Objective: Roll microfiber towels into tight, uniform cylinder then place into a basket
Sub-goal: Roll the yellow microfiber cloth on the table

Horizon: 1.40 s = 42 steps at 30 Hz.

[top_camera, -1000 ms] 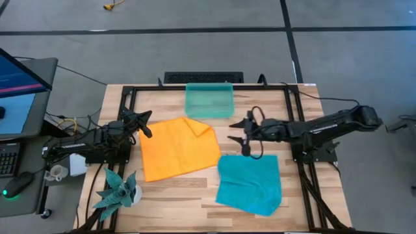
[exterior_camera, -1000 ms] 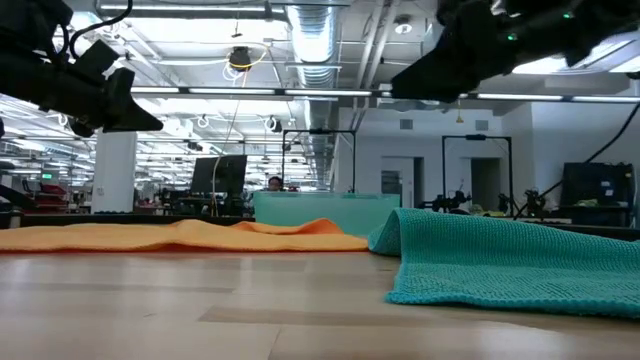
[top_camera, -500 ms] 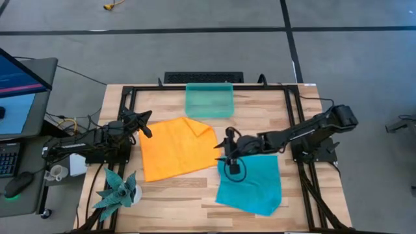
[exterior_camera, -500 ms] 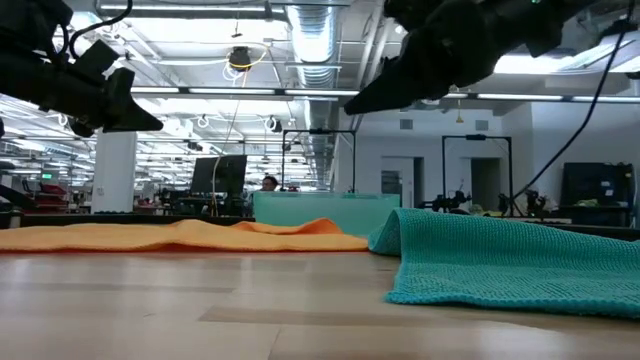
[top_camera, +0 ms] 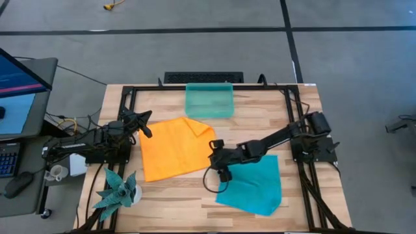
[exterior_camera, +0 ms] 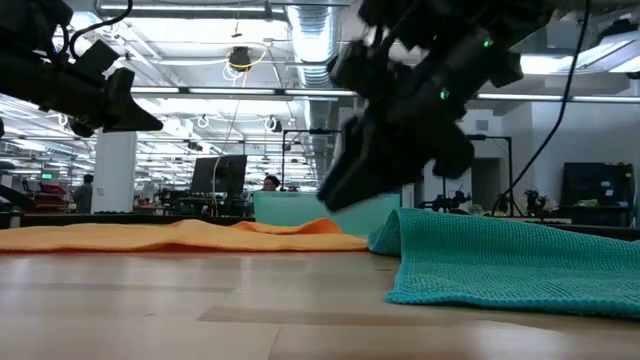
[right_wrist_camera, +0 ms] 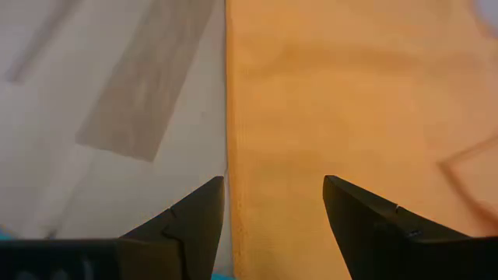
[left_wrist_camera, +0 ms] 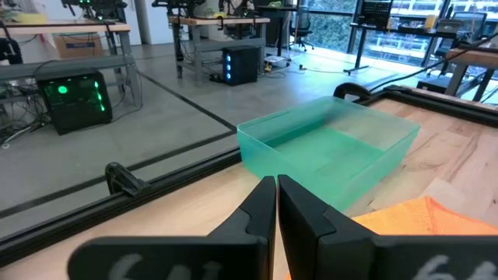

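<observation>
The orange towel [top_camera: 177, 149] lies spread on the table's left half, with its far right corner [top_camera: 201, 127] folded over. The teal-blue towel [top_camera: 252, 185] lies rumpled at the near right. The sea-green basket [top_camera: 209, 99] stands at the far edge. My right gripper [top_camera: 213, 158] hangs open, tipped downward, just above the orange towel's right edge [right_wrist_camera: 230, 117], one finger over wood and one over cloth. It touches nothing. My left gripper [top_camera: 145, 125] waits shut at the left, level, above the orange towel's far left corner and pointing toward the basket [left_wrist_camera: 327, 152].
A black metal frame [top_camera: 208, 86] borders the table. A spiky teal plant [top_camera: 117, 192] stands at the near left corner, with a white cup [top_camera: 58, 173] and a monitor beyond the left edge. Bare wood [top_camera: 188, 192] shows along the near edge, between the towels.
My right gripper has swung from the teal towel's far edge toward the table's near edge and come down, tipping further downward. It now hangs over the orange towel's right edge, and its fingers have stayed open. Neither towel has moved.
</observation>
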Motion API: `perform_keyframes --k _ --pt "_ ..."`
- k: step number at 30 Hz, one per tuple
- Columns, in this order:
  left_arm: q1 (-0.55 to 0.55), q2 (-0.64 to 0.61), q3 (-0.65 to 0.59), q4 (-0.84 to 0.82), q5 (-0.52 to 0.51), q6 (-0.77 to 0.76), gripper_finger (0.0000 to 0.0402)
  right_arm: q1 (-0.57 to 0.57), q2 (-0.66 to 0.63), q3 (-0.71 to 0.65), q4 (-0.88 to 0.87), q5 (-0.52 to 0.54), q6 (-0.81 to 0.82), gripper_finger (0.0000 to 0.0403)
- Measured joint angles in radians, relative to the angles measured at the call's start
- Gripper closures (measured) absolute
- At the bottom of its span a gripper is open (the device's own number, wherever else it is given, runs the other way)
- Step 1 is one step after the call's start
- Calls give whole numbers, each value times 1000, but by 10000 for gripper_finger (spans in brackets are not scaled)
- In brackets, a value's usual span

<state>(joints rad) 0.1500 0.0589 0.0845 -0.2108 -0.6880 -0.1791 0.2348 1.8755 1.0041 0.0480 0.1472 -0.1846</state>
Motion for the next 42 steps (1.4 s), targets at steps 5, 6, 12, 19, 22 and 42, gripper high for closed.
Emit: perform_keyframes --k 5,6,12,19,22,42 --pt "0 0 0 0 0 0 395 -1 67 60 -105 3 1 159" --pt "0 0 0 0 0 0 395 -2 72 69 -129 7 1 159" --pt "0 0 0 0 0 0 395 -18 92 109 -201 44 55 159" --pt "0 0 0 0 0 0 395 -42 90 110 -240 42 109 161" --pt "0 0 0 0 0 0 395 -50 90 110 -246 45 109 181" --pt "0 0 0 0 0 0 395 -60 86 105 -249 49 98 378"
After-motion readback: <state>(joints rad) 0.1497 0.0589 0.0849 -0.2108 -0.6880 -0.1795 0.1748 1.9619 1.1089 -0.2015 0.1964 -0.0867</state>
